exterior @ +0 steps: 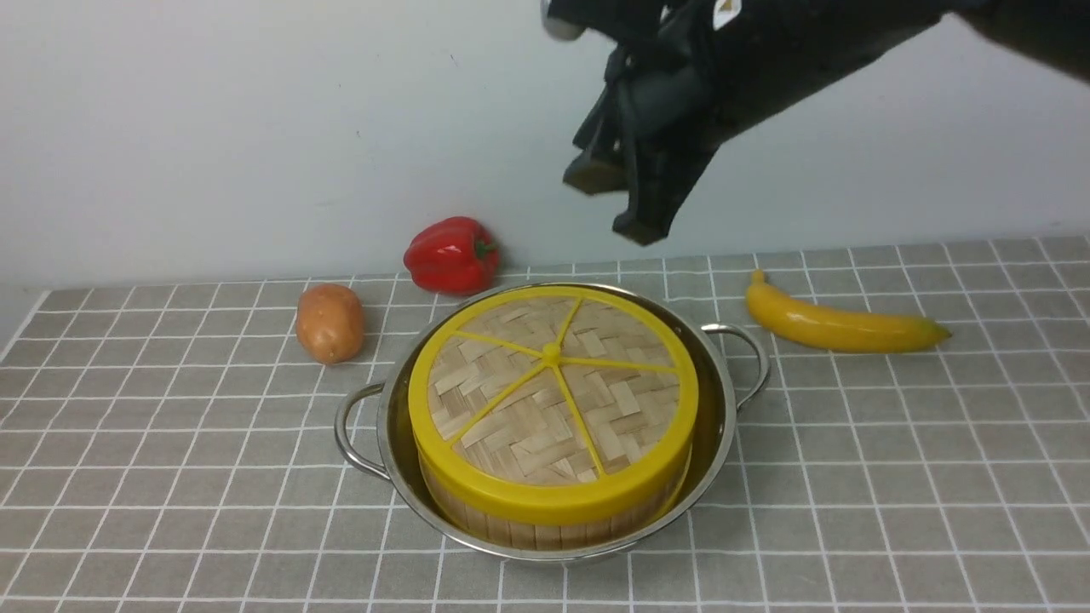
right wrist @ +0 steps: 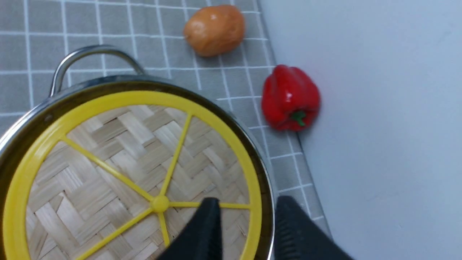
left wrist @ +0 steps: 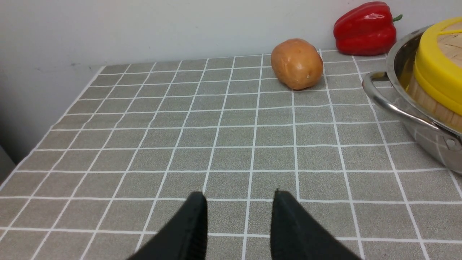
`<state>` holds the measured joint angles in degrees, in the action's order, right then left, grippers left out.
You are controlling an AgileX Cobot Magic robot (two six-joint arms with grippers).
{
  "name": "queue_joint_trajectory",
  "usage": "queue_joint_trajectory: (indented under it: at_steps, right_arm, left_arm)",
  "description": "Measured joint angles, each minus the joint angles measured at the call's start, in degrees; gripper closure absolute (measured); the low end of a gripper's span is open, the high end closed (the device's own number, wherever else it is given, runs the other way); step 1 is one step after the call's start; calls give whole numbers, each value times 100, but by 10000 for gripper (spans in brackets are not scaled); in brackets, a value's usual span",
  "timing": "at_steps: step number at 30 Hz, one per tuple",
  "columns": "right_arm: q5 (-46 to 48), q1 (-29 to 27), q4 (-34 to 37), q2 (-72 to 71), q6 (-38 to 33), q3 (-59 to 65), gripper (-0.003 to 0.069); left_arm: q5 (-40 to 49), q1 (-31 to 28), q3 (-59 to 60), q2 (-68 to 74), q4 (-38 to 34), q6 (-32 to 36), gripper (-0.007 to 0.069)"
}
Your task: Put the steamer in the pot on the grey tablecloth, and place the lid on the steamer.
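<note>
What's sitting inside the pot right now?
The steamer stands inside the pot, with the lid on top. The lid covers the steamer's contents, so they cannot be seen.

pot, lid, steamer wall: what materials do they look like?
Pot: polished metal, likely stainless steel; mirror reflections on the rim and wire loop handles.
Lid: woven pale strips in a herringbone pattern, probably bamboo; rim, spokes and knob look like glossy yellow plastic.
Steamer wall: upright light wooden strips, matte, probably bamboo too.
</note>
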<state>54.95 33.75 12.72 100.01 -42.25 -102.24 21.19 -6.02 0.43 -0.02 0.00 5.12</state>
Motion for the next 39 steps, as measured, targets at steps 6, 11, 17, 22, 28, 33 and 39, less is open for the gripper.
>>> queue_joint_trajectory:
  at_steps: [6, 11, 17, 22, 28, 33, 39]
  right_arm:
    - [54, 0, -37, -440, 1186, 0, 673]
    - [75, 0, 323, -471, 1681, 0, 671]
    - [128, 0, 882, -465, 1886, 0, 664]
    - [622, -85, 417, -523, 2420, 0, 658]
    - [1038, -650, -258, -911, 3497, 247, 651]
    - [-345, -1566, -394, -2511, 4163, 1674, 640]
    - [-2003, -2032, -413, -4538, 4176, 4004, 619]
  left_arm:
    - [0, 0, 0, 0, 0, 0, 382]
    - [0, 0, 0, 0, 0, 0, 382]
    - [0, 0, 0, 0, 0, 0, 382]
    - [0, 0, 0, 0, 0, 0, 382]
    - [0, 0, 0, 0, 0, 0, 382]
    - [0, 0, 0, 0, 0, 0, 382]
    - [0, 0, 0, 0, 0, 0, 382]
